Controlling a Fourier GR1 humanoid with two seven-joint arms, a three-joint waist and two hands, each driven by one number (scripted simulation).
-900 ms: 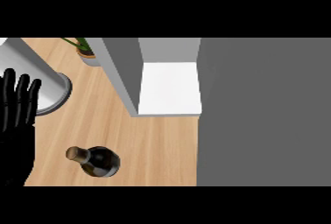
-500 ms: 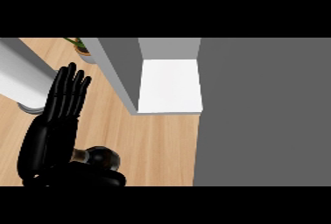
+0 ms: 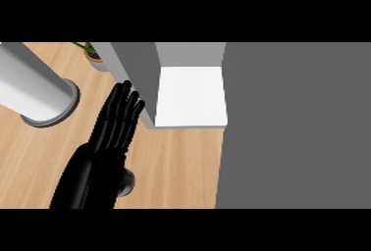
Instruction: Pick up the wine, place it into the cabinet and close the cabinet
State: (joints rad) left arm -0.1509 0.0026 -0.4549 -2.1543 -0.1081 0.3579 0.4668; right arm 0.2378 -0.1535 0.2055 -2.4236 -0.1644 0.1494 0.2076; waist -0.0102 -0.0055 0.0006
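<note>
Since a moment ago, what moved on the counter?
The left hand slid in from the left edge, fingers straight, and now covers most of the wine bottle; nothing is grasped yet. The view shifted a little. The cabinet stays open, the plant unmoved.

Wooden counter (image 3: 174,162), potted plant (image 3: 92,51)

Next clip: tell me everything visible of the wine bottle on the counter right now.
Only a sliver of the dark glass wine bottle shows: a rounded, glossy dark edge with a grey highlight, seen from above near the view's lower edge. It rests on the light wooden counter, in front of the open white cabinet shelf. The black hand, fingers straight, stretches over it and hides its neck and most of its body; whether it touches the bottle cannot be told.
</note>
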